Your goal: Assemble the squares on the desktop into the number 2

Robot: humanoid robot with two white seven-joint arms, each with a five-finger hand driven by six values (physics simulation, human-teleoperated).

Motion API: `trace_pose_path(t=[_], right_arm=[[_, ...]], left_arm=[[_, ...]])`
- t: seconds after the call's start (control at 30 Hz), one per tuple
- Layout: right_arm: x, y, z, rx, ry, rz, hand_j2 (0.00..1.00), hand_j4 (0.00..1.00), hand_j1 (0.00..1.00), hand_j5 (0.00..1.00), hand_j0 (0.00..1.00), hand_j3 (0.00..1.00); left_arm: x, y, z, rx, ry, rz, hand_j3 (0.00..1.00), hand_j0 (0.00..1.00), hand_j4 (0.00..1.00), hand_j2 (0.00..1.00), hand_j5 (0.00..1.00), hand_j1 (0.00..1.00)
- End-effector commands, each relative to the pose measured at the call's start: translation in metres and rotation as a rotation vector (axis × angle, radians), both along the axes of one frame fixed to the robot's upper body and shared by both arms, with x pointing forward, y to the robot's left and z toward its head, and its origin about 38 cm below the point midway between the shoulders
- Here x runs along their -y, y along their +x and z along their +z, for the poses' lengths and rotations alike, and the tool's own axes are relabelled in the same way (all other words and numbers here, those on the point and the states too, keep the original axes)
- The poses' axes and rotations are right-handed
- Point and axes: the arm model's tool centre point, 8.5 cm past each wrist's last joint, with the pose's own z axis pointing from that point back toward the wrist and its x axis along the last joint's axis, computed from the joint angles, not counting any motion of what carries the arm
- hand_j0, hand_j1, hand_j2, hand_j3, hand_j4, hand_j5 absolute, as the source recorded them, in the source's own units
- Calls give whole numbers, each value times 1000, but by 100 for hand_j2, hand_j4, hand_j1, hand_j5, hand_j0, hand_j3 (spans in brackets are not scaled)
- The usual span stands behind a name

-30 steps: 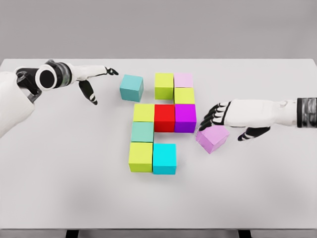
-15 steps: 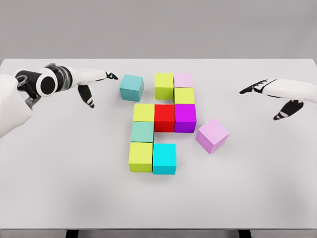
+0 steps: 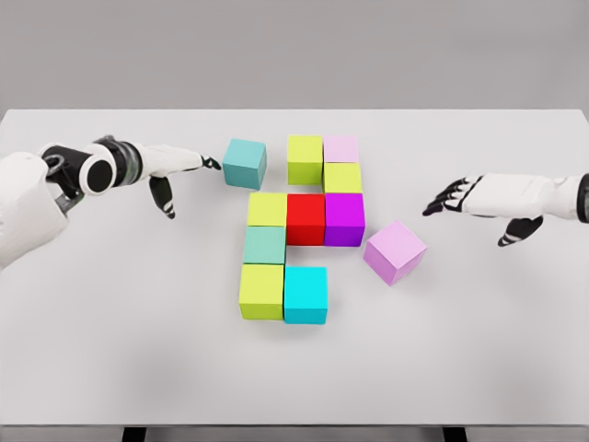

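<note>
Squares [image 3: 304,226] are sitting mid-table, nearly forming a 2; the right hand [image 3: 460,197], spread and empty, is returning toward the loose pink cube [image 3: 394,251], while the left hand [image 3: 175,166], seemingly spread, is nudging the teal cube [image 3: 245,163].

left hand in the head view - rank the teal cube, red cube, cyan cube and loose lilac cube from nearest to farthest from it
From the left hand:
1. Teal cube, just beyond its fingertips at the upper left of the group.
2. Red cube, in the middle row.
3. Cyan cube, bottom row.
4. Loose lilac cube, tilted, off to the right.
</note>
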Motion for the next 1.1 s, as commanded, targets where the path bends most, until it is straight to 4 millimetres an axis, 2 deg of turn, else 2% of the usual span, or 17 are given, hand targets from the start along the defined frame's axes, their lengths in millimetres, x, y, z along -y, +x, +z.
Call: trace_pose_path(t=[0.0,0.1,0.33,0.5,0.77,0.93,1.07], right_arm=[[-2,-3,-1,1,-22,15,100,100,100,100,100,100],[-12,-7,-4,-1,-33,49,100,100,100,100,100,100],[-72,-44,-7,8,-45,277,100,100,100,100,100,100],[-72,-45,-7,8,-46,278,100,100,100,100,100,100],[-70,-44,-9,2,-48,269,100,100,100,100,100,100],[-48,-37,-2,-1,-57,207,100,100,100,100,100,100],[-39,-42,-4,-25,-57,191,100,100,100,100,100,100]], left_arm=[[3,-1,0,1,-2,-11,100,100,100,100,100,100],[9,-3,2,6,-6,-27,100,100,100,100,100,100],[10,-5,-1,-1,-5,-30,100,100,100,100,100,100],[10,-6,-4,-8,-5,-31,100,100,100,100,100,100],[25,-11,1,2,-22,-71,100,100,100,100,100,100],[23,-10,0,1,-19,-67,100,100,100,100,100,100],[16,-6,-3,-3,-10,-43,100,100,100,100,100,100]])
